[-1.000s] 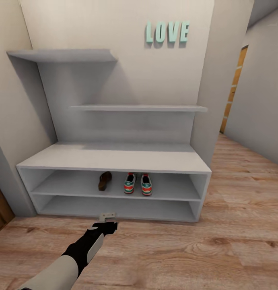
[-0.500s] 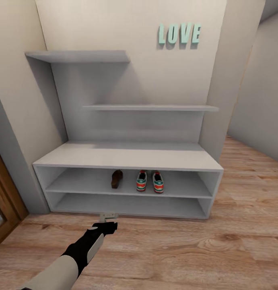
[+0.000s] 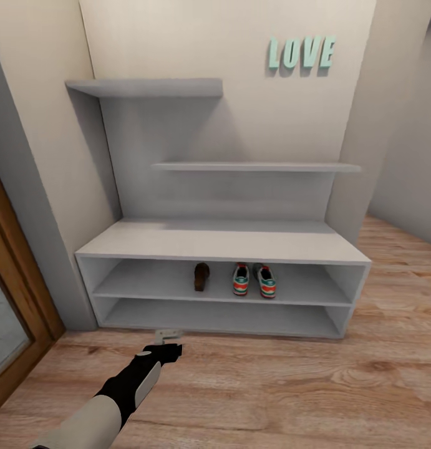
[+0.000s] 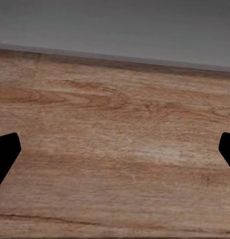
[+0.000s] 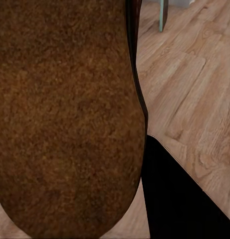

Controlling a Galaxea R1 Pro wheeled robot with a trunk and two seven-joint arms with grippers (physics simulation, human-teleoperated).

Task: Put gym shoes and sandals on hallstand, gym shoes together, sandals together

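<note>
I log teal "LOVE" lettering (image 3: 300,52) at 1 o'clock above the hallstand (image 3: 221,244), whose upper shelf holds one sandal (image 3: 202,276) beside both gym shoes (image 3: 254,280); left gripper (image 3: 167,335) spread over the corridor floor (image 3: 290,393), right gripper pinching the second sandal (image 5: 65,114).

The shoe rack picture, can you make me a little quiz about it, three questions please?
1. True or false: the two gym shoes sit side by side on the upper shelf of the hallstand.
2. How many sandals are on the hallstand's shelf in the head view? A) none B) one C) two
3. Fill the gap: in the right wrist view, the big brown thing close to the camera is the sole of a ____.

Key
1. True. They stand together, to the right of the sandal on the shelf.
2. B, one.
3. Sandal: the second sandal sits against the right gripper's dark finger, over the corridor floor. The left gripper looks empty.
</note>
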